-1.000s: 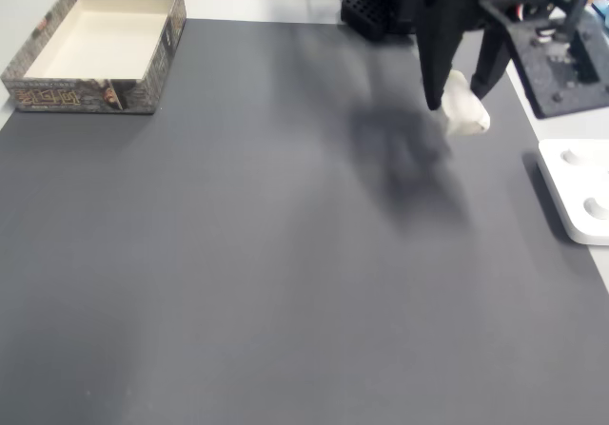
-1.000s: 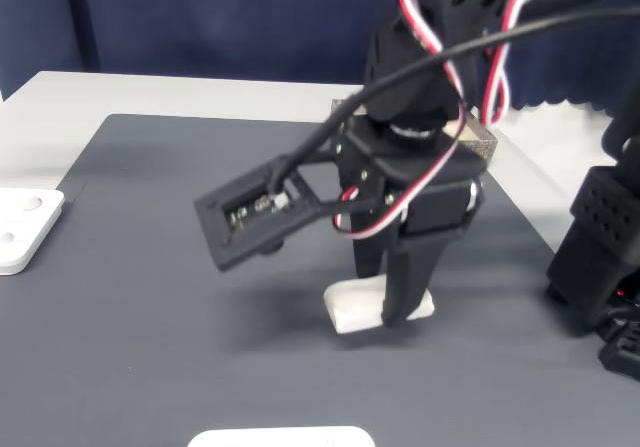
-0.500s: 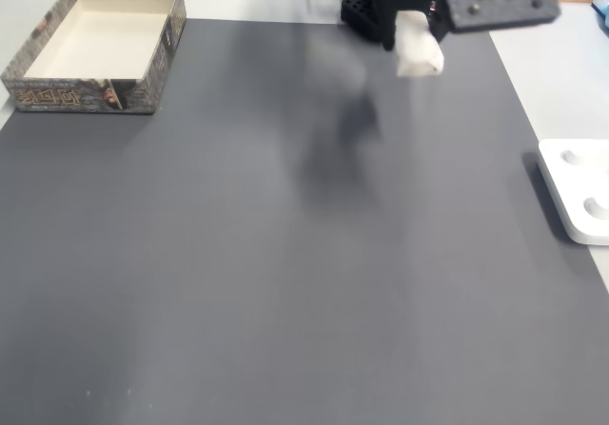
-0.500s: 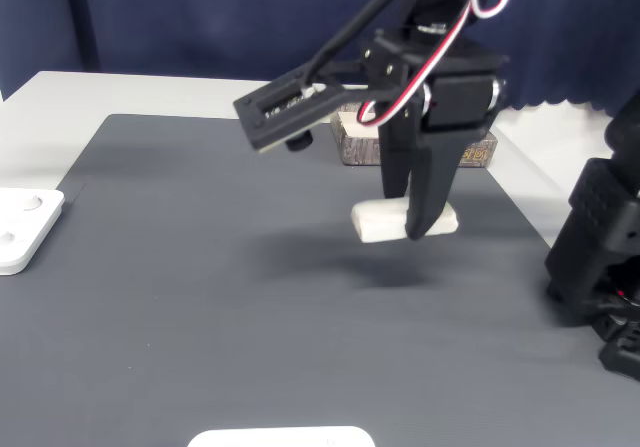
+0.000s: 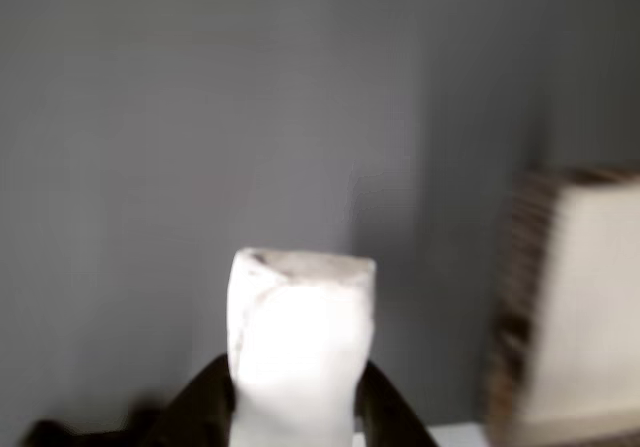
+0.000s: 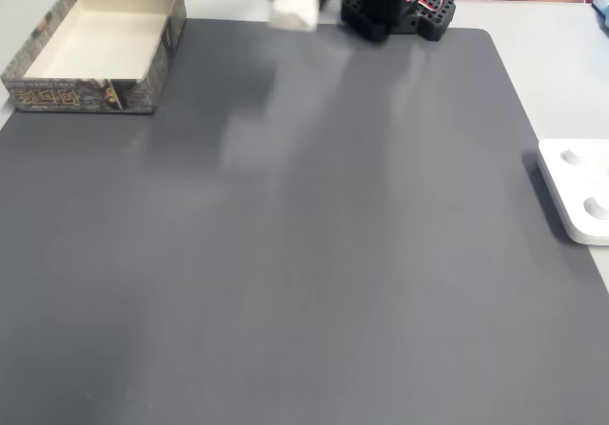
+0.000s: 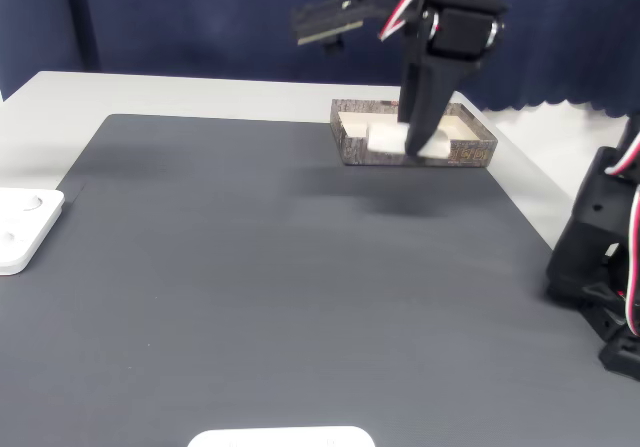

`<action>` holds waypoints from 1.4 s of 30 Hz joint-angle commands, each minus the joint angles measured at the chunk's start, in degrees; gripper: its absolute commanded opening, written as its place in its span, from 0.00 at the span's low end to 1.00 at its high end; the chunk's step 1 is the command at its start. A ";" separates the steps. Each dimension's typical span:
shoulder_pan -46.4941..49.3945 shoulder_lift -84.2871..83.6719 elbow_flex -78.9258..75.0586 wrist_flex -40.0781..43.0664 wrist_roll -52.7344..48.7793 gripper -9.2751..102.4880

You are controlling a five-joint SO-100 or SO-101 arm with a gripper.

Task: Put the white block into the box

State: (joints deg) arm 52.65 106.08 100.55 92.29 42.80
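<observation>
The white block [image 5: 300, 337] lies level between my gripper's [image 5: 298, 392] dark fingers, held above the grey mat. In a fixed view the block [image 6: 293, 5] is a blurred white shape high at the mat's far edge, well to the right of the box [image 6: 81, 95]. In a fixed view from the side, my gripper [image 7: 418, 145] is shut on the block [image 7: 385, 142], in the air in front of the patterned box [image 7: 470, 153]. The box [image 5: 570, 307] also appears, blurred, at the right of the other view.
A white knobbed panel [image 6: 576, 192] lies at the mat's right edge, and shows at the left [image 7: 25, 227] in the side view. The black arm base [image 6: 395, 7] stands at the mat's far edge. Another white object [image 7: 280, 437] sits at the near edge.
The gripper lifted the block off the mat and carried it leftward in the top fixed view, toward the box. The arm is blurred with motion.
</observation>
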 commanded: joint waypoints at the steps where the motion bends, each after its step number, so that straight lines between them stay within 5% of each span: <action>1: 10.46 -3.78 -8.70 -1.85 5.63 0.07; 19: 30.67 -33.57 -34.80 -7.38 23.99 0.07; 42: 27.16 -42.71 -40.78 -11.34 38.50 0.07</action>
State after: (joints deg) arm 81.47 63.19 64.60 81.56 80.77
